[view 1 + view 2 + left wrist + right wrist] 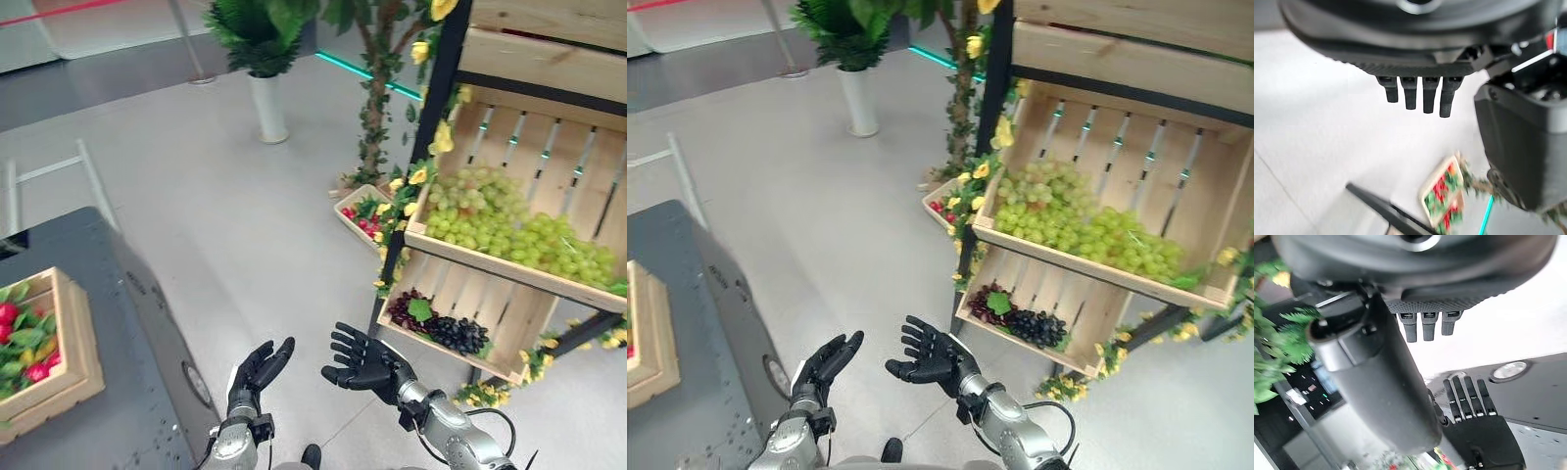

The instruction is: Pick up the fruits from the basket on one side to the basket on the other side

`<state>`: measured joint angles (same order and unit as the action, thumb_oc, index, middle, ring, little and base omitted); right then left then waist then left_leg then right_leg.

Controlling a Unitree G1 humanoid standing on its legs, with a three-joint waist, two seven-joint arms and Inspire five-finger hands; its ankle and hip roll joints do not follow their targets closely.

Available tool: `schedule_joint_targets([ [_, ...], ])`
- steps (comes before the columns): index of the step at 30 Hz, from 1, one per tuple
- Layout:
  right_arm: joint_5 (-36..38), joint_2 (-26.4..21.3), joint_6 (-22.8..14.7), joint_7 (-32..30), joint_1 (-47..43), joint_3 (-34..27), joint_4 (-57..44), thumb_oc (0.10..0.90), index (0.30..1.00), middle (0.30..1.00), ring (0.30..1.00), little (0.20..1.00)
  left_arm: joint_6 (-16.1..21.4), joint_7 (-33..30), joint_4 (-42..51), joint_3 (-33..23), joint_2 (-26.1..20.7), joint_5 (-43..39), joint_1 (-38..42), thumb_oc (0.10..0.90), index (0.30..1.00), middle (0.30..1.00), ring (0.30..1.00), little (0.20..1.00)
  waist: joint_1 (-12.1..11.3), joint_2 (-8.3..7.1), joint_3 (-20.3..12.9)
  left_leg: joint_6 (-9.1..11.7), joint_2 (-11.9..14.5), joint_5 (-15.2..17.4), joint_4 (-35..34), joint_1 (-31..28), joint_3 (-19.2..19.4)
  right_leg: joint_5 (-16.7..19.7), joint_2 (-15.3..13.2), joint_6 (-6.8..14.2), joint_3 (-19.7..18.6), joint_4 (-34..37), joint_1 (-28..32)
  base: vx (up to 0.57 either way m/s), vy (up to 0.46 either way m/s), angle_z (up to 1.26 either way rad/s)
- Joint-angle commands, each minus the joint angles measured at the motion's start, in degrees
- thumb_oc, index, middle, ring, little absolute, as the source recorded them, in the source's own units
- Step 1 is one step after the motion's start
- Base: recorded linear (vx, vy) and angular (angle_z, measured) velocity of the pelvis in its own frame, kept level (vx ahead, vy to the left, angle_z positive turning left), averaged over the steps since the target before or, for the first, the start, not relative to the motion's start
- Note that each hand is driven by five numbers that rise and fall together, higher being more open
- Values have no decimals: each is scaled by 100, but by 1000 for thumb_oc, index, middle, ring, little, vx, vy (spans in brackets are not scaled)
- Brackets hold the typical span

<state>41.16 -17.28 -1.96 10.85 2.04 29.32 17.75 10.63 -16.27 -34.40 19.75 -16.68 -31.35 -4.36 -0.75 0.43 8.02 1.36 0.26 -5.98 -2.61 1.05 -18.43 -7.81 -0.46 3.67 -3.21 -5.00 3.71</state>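
Both hands hang empty over the floor. My left hand (257,372) is open with straight fingers beside the grey table (108,323). My right hand (364,360) is open, palm up, in front of the wooden shelf. The left hand's fingers (1418,93) and the right hand's fingers (1424,325) both stand straight, and the left hand (1476,416) also appears in the right wrist view. A wooden crate of red fruit and leaves (39,348) sits on the table at the left. On the shelf, a crate of green grapes (505,230) stands above a crate of dark grapes (446,328).
A small crate of red fruit (361,211) lies on the floor by the shelf's black post (426,127), which carries yellow flowers. A potted plant in a white vase (266,103) stands farther back. Open grey floor lies between table and shelf.
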Motion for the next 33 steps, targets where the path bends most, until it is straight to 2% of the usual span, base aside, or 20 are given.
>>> schedule_joint_targets([
  [1, 303, 262, -486, -194, -450, -456, -689, 800, 900, 900, 900, 900, 282, -92, 354, 20, 124, -55, 391, 800, 900, 900, 900, 900, -148, -193, 178, -313, -84, 402, 126, -193, 378, 498, -123, -344, 241, 67, -117, -65, -641, 111],
  [4, 97, 248, -360, -12, -345, -549, -694, 800, 900, 900, 900, 900, 492, -148, 387, -56, 303, -223, 217, 800, 900, 900, 900, 900, -107, -305, 202, -121, 276, 168, 37, 19, 1058, 498, -60, -467, 555, 285, 53, -103, -445, 58],
  [5, 63, 205, -432, -21, -209, -669, -667, 800, 900, 900, 900, 900, 384, 23, 448, 7, 347, -92, 277, 800, 900, 900, 900, 900, 39, -368, 244, -10, 468, 126, 339, 262, 2084, 510, -99, -497, 977, 416, 186, -139, -265, 59],
  [8, 174, 90, -620, -117, -102, -847, -625, 800, 900, 900, 900, 900, 272, 185, 476, 100, 374, 203, 450, 800, 900, 900, 900, 900, 205, -484, 282, 2, 642, 553, 1597, 340, 3145, 426, -210, -547, 1481, 433, 321, -114, -194, 148],
  [9, 223, 37, -688, -93, -145, -852, -510, 800, 900, 900, 900, 900, 327, 67, 503, 165, 372, 181, 506, 800, 900, 900, 900, 900, 216, -525, 265, -189, 431, 1137, 2409, 323, 3138, 411, -261, -539, 1576, 398, 284, -172, -53, 143],
  [10, 295, 3, -712, -121, -148, -861, -458, 800, 900, 900, 900, 900, 380, -47, 546, 181, 362, 130, 482, 800, 900, 900, 900, 900, 226, -495, 246, -231, 207, 1309, 2998, 319, 3044, 422, -214, -522, 1531, 346, 219, -184, 23, 96],
  [12, 511, 46, -667, -305, 18, -982, -412, 800, 900, 900, 900, 900, 411, 5, 567, 133, 345, 47, 362, 800, 900, 900, 900, 900, 344, -378, 151, -193, 25, 1288, 3136, 39, 3005, 419, -56, -511, 1430, 225, 102, -146, 74, 45],
  [13, 638, 89, -629, -349, 57, -1021, -370, 800, 900, 900, 900, 900, 403, 20, 575, 133, 351, 32, 341, 800, 900, 900, 900, 900, 377, -352, 125, -180, 18, 1259, 2891, -109, 2991, 418, -21, -502, 1417, 213, 89, -95, 125, 45],
  [15, 1113, 331, -477, -291, 171, -1122, -174, 800, 900, 900, 900, 900, 398, 49, 525, 216, 366, 36, 346, 800, 900, 900, 900, 900, 473, -267, -17, -247, -232, 1329, 1311, -754, 2746, 541, 81, -441, 1349, 331, -25, -128, 157, 62],
  [17, 1304, 527, -413, -583, 189, -1139, -156, 800, 900, 900, 900, 900, 325, -23, 488, 408, 391, 108, 457, 800, 900, 900, 900, 900, 479, -234, -66, -364, -398, 1386, 430, -873, 2394, 726, 120, -318, 1386, 387, -269, -246, 138, 51],
  [18, 1295, 629, -466, -715, 164, -1104, -168, 800, 900, 900, 900, 900, 311, -17, 507, 527, 379, 192, 543, 800, 900, 900, 900, 900, 458, -230, -46, -428, -431, 1234, 1, -854, 2241, 830, 153, -269, 1407, 372, -519, -334, 122, 23],
  [23, 1230, 704, -326, -847, 105, -991, 88, 800, 900, 900, 900, 900, 353, -63, 155, 678, 379, 379, 725, 800, 900, 900, 900, 900, 497, -216, -9, -493, -463, 1072, -239, -703, 2060, 963, 283, -177, 1162, 310, -810, -226, 50, 12],
  [24, 1602, 793, -161, -733, 104, -976, 283, 800, 900, 900, 900, 900, 285, 280, -119, 635, 341, 327, 686, 800, 900, 900, 900, 900, 475, -190, -6, -564, -439, 1031, -239, -698, 2119, 1048, 132, -45, 1319, -484, -1006, -163, -2, -3],
  [25, 1722, 835, -116, -683, 96, -977, 392, 800, 900, 900, 900, 900, 234, 360, -209, 590, 333, 306, 658, 800, 900, 900, 900, 900, 451, -174, -3, -579, -420, 1014, -239, -695, 2175, 1045, 50, 5, 1415, -767, -1084, -251, -4, -13],
  [26, 1765, 996, -106, -543, 37, -1055, 900, 800, 900, 900, 900, 900, 236, 733, -892, 363, 408, 146, 627, 800, 900, 900, 900, 900, 382, -78, 28, -618, -332, 939, -239, -710, 2231, 905, -278, -30, 1407, -1504, -1130, -160, -14, -16],
  [27, 1743, 1013, -104, -561, 25, -1064, 952, 800, 900, 900, 900, 900, 177, 780, -973, 331, 416, 75, 630, 800, 900, 900, 900, 900, 376, -70, 35, -625, -325, 929, -239, -712, 2228, 885, -305, -37, 1393, -1549, -1123, -126, -107, -27],
  [28, 1724, 1070, -191, -531, -44, -1097, 1457, 800, 900, 900, 900, 900, 327, 1038, -1612, 207, 477, 59, 640, 800, 900, 900, 900, 900, 354, -37, 1, -665, -290, 914, -200, -707, 2179, 737, -383, -124, 1219, -1199, -852, -36, -173, -17],
  [30, 1545, 1119, -192, -575, -215, -1122, 2190, 800, 900, 900, 900, 900, 386, 1059, -2144, 124, 551, 15, 701, 800, 900, 900, 900, 900, 227, -12, -98, -631, -197, 944, -104, -660, 2228, 558, -593, -210, 1288, -432, -365, -14, -202, -9],
  [31, 1505, 1123, -185, -527, -254, -1130, 2332, 800, 900, 900, 900, 900, 402, 1072, -2224, 103, 567, -13, 706, 800, 900, 900, 900, 900, 205, -16, -122, -617, -185, 950, -95, -645, 2261, 546, -586, -209, 1296, -316, -300, 4, -278, -7],
  [33, 1019, 1125, 4, -393, -575, -1161, 3274, 800, 900, 900, 900, 900, 390, 1079, -2776, -173, 719, -223, 745, 800, 900, 900, 900, 900, 57, -140, -223, -468, -151, 971, 17, -559, 2488, 801, -429, -113, 1127, 753, 94, -32, -329, -39],
])
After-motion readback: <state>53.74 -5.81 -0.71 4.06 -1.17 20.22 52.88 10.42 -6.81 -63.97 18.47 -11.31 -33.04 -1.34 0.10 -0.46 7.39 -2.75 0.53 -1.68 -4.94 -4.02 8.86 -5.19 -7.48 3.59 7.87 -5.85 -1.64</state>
